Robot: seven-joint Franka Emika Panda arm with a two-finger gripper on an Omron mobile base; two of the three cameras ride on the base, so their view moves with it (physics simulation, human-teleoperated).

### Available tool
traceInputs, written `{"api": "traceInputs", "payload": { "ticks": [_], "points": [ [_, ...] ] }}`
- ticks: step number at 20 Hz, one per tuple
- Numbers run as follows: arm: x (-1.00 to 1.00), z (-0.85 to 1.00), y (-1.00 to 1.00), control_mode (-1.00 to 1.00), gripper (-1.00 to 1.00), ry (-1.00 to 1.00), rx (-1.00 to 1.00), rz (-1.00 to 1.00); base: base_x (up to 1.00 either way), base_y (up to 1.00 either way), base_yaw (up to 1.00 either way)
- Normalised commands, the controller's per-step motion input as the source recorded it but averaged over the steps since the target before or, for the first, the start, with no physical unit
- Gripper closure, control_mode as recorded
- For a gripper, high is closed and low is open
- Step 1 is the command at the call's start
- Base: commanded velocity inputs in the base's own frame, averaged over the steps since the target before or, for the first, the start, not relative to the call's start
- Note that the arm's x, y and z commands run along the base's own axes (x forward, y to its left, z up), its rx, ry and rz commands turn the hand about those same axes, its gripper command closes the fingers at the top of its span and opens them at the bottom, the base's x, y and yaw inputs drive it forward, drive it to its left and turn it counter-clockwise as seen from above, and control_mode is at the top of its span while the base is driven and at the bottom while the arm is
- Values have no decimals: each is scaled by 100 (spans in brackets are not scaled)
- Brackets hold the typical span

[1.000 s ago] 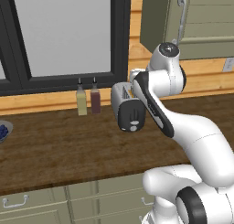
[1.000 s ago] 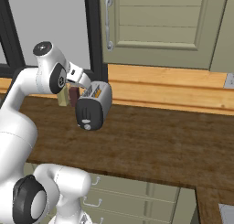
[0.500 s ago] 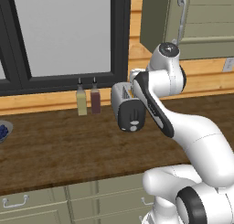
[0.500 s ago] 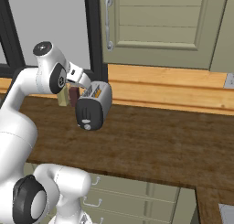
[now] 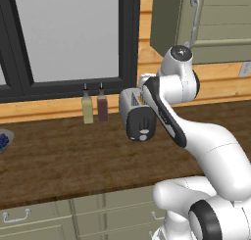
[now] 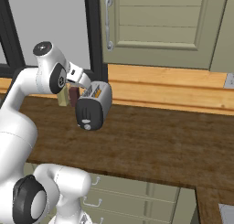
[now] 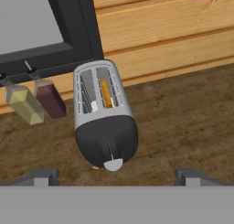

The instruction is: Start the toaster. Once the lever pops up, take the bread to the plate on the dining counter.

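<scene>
On the desk (image 5: 59, 156): one toaster (image 5: 138, 117) with two slots, one slice of bread (image 7: 106, 93) in one of them; two bottles, one yellowish (image 5: 87, 108), one dark red (image 5: 102, 107); one grey bowl with something blue in it at the left edge. One window (image 5: 63, 38) behind; several cabinet handles (image 6: 109, 22).

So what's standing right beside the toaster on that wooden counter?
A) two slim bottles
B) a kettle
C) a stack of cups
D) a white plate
A: two slim bottles, one yellowish and one dark red, stand on the counter just next to the toaster, under the dark window frame.
</scene>
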Motion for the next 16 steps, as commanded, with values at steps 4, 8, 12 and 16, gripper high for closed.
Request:
{"api": "traceInputs", "payload": {
  "ticks": [4, 8, 12, 16],
  "points": [
    [0, 0, 0, -100, -100, 0, 0, 0, 0, 0, 0],
    [0, 0, 0, -100, -100, 0, 0, 0, 0, 0, 0],
    [0, 0, 0, -100, -100, 0, 0, 0, 0, 0, 0],
    [0, 0, 0, -100, -100, 0, 0, 0, 0, 0, 0]
  ]
}}
